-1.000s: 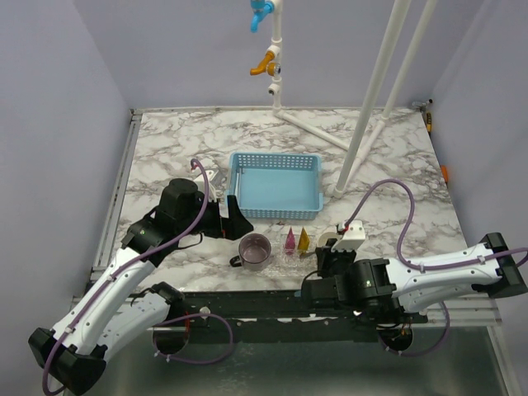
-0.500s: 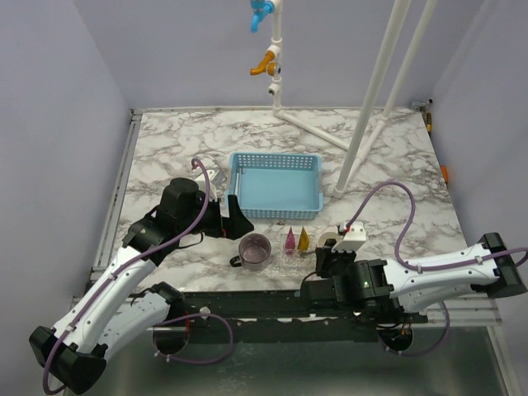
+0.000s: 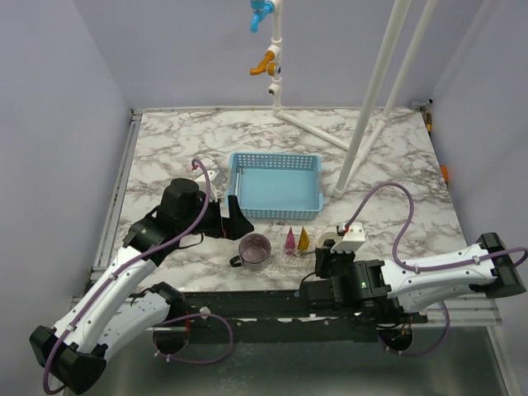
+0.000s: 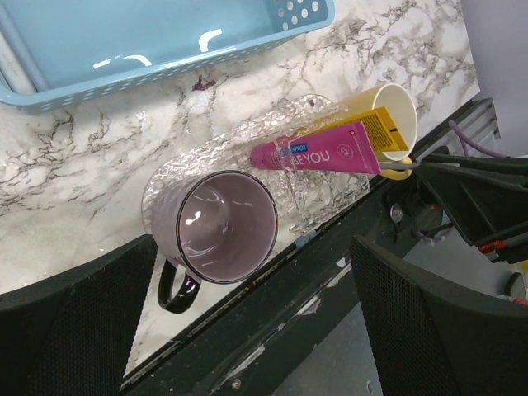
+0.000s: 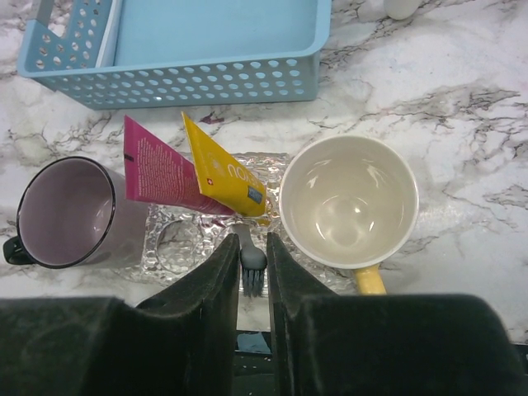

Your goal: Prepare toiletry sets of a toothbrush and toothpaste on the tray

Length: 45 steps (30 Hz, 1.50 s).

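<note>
Clear plastic tray (image 3: 290, 257) sits near the surface's (image 3: 165, 140) front edge in the overhead view, with the pink tube (image 3: 289, 239) and yellow tube (image 3: 304, 238) on it. On your left wrist view, the left claw (image 4: 254, 247) gapes wide (nothing in it). On your right wrist view, the right claw (image 5: 253, 247) stands narrowly apart around the toothbrush (image 5: 252, 276) head; I can't tell whether it is gripping.

Left arm (image 3: 111, 293) and right arm (image 3: 437, 274): white shell links, black joint housings, black bases. A lilac cable (image 3: 389, 183) loops off each wrist. Green light (image 3: 360, 286) on the right arm's black block. White camera block (image 3: 351, 235) at the right wrist. Left fingers (image 4: 70, 326): black, broad, mesh-textured. Right fingers (image 5: 194, 330): matte black, smooth.
</note>
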{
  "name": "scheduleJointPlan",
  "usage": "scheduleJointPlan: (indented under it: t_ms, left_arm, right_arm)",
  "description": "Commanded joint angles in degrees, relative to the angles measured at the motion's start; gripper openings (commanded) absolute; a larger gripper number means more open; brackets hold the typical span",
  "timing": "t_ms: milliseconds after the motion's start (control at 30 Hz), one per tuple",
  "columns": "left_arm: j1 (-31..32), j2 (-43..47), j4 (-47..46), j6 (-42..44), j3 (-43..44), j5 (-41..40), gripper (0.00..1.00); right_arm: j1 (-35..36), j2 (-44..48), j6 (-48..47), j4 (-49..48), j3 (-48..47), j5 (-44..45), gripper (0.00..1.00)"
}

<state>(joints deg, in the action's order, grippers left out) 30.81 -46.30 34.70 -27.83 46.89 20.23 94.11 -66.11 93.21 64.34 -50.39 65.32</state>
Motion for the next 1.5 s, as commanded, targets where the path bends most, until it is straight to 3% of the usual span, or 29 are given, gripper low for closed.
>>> scheduleJointPlan:
  t_ms: [0, 267, 733, 1100, 1467]
  left_arm:
    - [-0.4, 0.4, -1.1, 0.0, -0.6, 1.5, 0.99]
    - [-0.3, 0.4, -1.3, -0.1, -0.8, 1.6, 0.99]
    - [-0.5, -3.2, -0.4, -1.2, 4.1, 0.7, 0.99]
    - [-1.0, -13.8, -0.2, -3.2, 12.8, -2.7, 0.95]
    - [-1.1, -29.8, 4.8, -2.2, 23.5, -13.8, 0.86]
  right_arm:
    - [-0.1, -0.4, 3.3, 1.9, 0.0, 2.3, 0.24]
    - [-0.1, -0.5, 4.1, 4.1, -1.3, 2.4, 0.3]
    - [-0.1, -0.2, 3.1, 8.1, -5.6, 4.0, 0.32]
    - [-0.2, 2.5, -1.5, 7.0, -7.3, 2.3, 0.34]
    - [-0.2, 3.2, -9.1, 2.4, -7.9, 1.1, 0.36]
